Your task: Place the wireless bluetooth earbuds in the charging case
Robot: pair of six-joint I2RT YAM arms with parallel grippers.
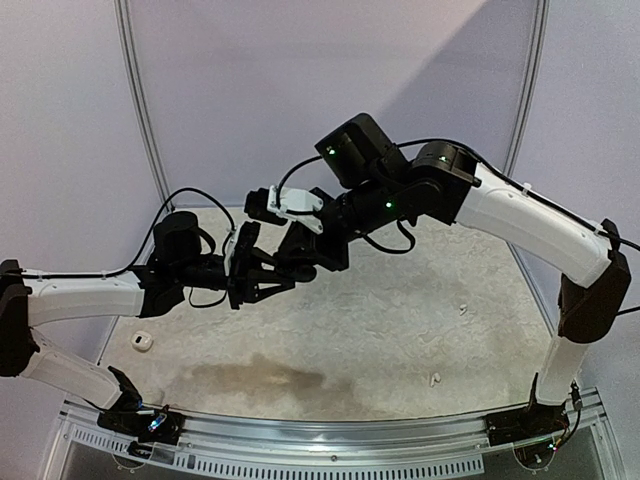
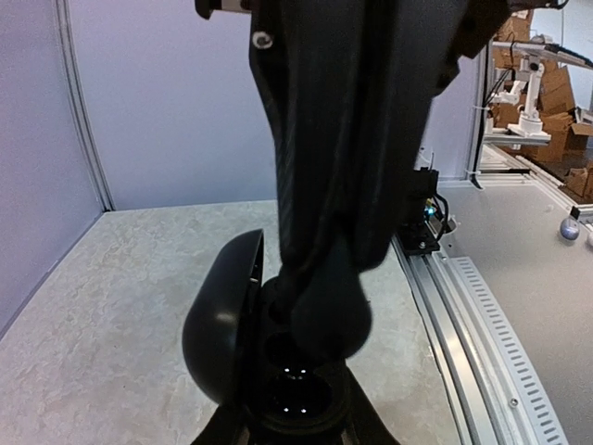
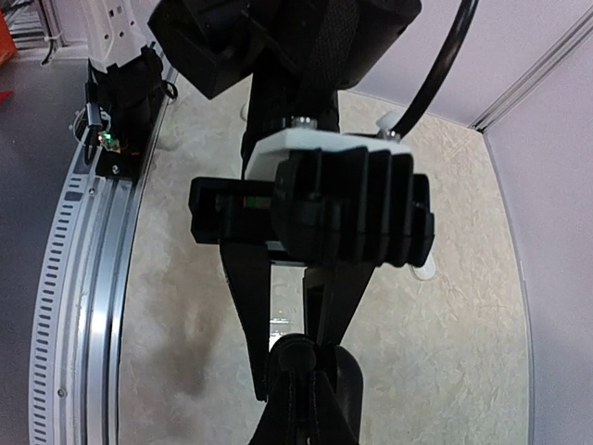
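Clock directions are read on the top view, with 6 o'clock at the arm bases.

Nearest, an aluminium rail (image 1: 330,440) is seen along the table's front edge. On the pale table (image 1: 400,330), a tiny white earbud (image 1: 435,379) lies alone at about 5 o'clock, well apart from both grippers. At about 8 o'clock, near the left arm, a small white item (image 1: 141,341) is seen; it is too small for its kind to be told.

Farther in, above the middle of the table and slightly toward 11 o'clock, the two arms are brought together. In the left wrist view, a black charging case (image 2: 287,399) is pinched by the left gripper (image 2: 295,423), one finger on each flank. The case is held off the table with its lid (image 2: 220,320) swung open toward 9 o'clock of that view, and round sockets with small bright contacts are exposed inside.

The right gripper (image 2: 326,315) is lowered from 12 o'clock of that view, and its tip is set at the open mouth of the case. Its fingers are pressed together. Whether a bud is trapped between them cannot be told, since tip and case are all black.
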